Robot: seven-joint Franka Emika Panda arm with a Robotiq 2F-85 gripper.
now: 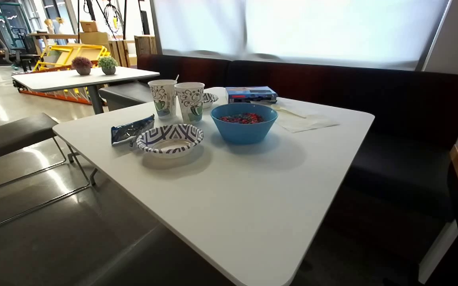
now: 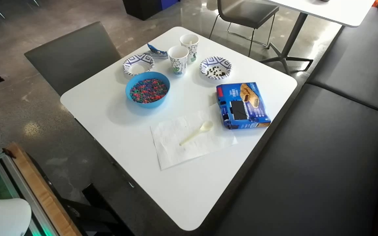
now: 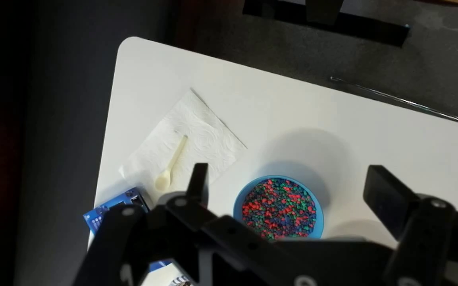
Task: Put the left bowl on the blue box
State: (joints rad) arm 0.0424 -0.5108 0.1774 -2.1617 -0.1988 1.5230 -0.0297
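Note:
The left bowl is shallow, white with a dark pattern, and looks empty. It stands upright beside the plain light-blue bowl, also in an exterior view. In the wrist view it is hidden behind the gripper. The blue box lies flat at the table's bench side; it also shows in an exterior view and partly in the wrist view. My gripper is open and empty, above the table, with the light-blue bowl seen between its fingers. A dark part at an exterior view's left edge may be a stand.
The light-blue bowl holds coloured bits. Another patterned bowl with dark pieces stands near the blue box. Two paper cups and a dark packet stand near the left bowl. A spoon lies on a napkin.

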